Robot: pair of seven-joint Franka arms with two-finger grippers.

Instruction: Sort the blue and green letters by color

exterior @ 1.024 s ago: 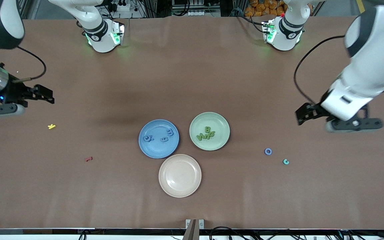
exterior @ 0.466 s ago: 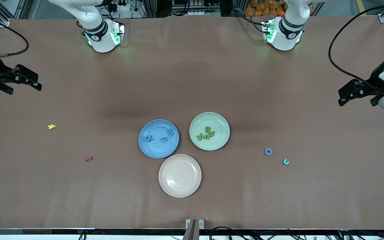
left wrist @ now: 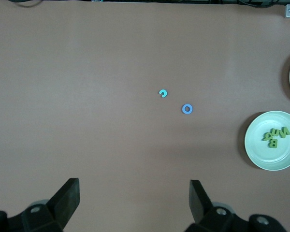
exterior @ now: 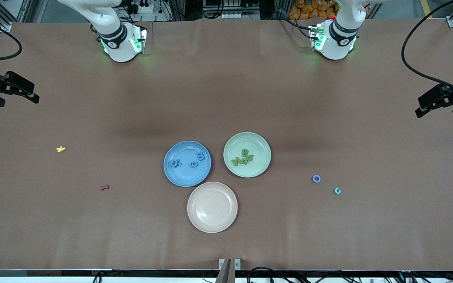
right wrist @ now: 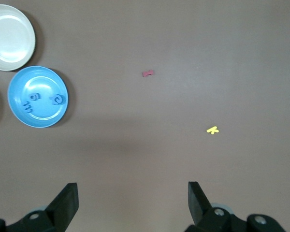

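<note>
Both my hands hang spread and empty, left hand (exterior: 444, 103) and right hand (exterior: 8, 91) over opposite table (exterior: 226, 243) ends, well apart from blue letters (exterior: 189, 160) on the blue plate (exterior: 171, 173) and green letters (exterior: 243, 157) on the green plate (exterior: 262, 165).

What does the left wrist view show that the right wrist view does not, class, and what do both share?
Only the left wrist view: the blue O, the teal C, the green letters on the green plate, and the open left gripper.
Only the right wrist view: the blue letters on the blue plate, the dark red letter, the yellow letter, and the open right gripper.
Both: the cream plate and brown table.
</note>
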